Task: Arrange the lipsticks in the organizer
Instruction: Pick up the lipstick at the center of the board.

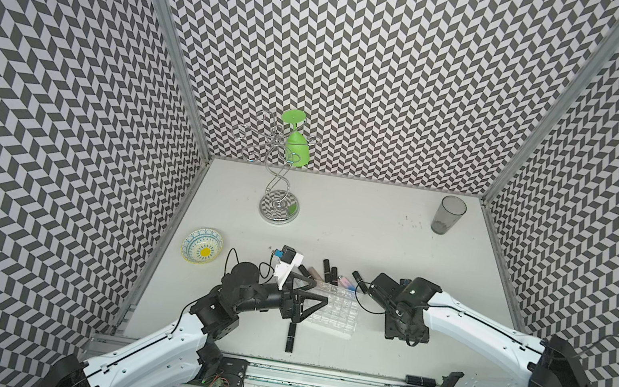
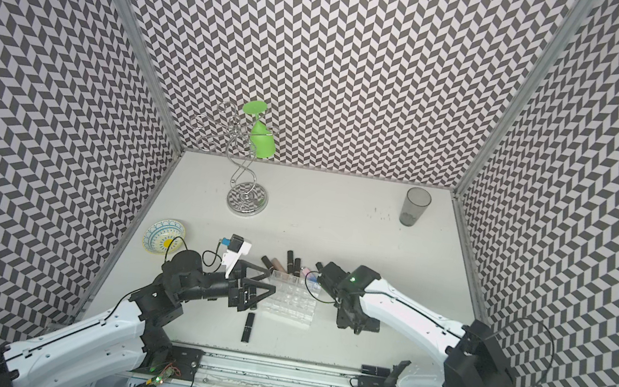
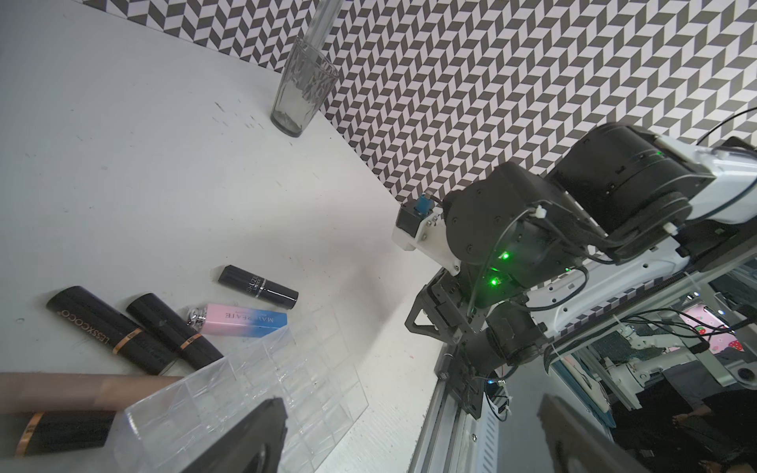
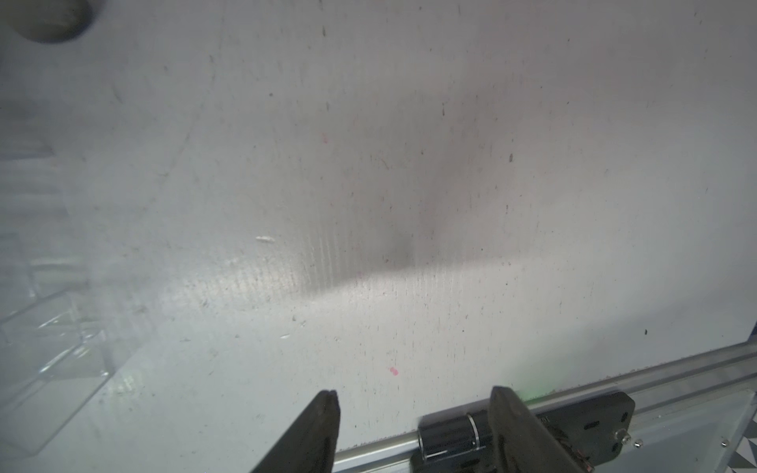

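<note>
left hand spread wide over the organizer's left edge. right hand spread, pinching nothing, to its right. lipsticks lie on the desk just behind the organizer; a black lipstick lies nearer, left.

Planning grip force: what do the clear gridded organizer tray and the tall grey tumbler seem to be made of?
Clear gridded organizer tray: likely rigid plastic, glossy; the table shows through its thin cell walls. Tall grey tumbler: smoky see-through glass or plastic, faceted sides; which cannot be told.
</note>
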Available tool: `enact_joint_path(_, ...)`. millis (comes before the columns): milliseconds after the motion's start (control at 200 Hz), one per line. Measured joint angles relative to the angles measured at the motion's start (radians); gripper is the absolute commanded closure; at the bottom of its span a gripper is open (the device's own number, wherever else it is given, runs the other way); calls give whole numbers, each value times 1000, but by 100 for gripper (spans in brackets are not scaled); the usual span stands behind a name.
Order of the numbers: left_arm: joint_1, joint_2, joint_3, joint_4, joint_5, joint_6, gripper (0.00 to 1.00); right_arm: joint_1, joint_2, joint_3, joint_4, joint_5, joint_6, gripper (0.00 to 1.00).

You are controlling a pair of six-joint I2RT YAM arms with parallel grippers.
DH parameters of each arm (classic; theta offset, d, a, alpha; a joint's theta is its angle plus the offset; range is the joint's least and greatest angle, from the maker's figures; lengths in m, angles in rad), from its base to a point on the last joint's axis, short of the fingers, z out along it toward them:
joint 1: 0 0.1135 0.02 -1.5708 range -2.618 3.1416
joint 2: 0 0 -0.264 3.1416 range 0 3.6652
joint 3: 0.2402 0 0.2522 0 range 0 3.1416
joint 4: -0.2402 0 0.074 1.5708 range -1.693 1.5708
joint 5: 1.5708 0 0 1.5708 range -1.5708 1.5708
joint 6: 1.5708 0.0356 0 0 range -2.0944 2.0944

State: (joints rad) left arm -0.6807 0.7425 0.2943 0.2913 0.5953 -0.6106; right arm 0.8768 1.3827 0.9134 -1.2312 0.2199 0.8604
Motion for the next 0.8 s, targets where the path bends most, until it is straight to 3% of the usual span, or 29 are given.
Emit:
enact_joint_path(210, 0, -5, -19, -1, 31, -12, 0, 23, 26, -72, -29, -51, 43, 23)
enact_joint_path(481, -18, -38, -43, 2, 48, -28, 0, 38, 28, -124, 6, -87, 213, 10)
enact_joint_path(801, -25, -100, -74, 8, 50, -65, 0, -111, 14, -206, 102, -129, 272, 4)
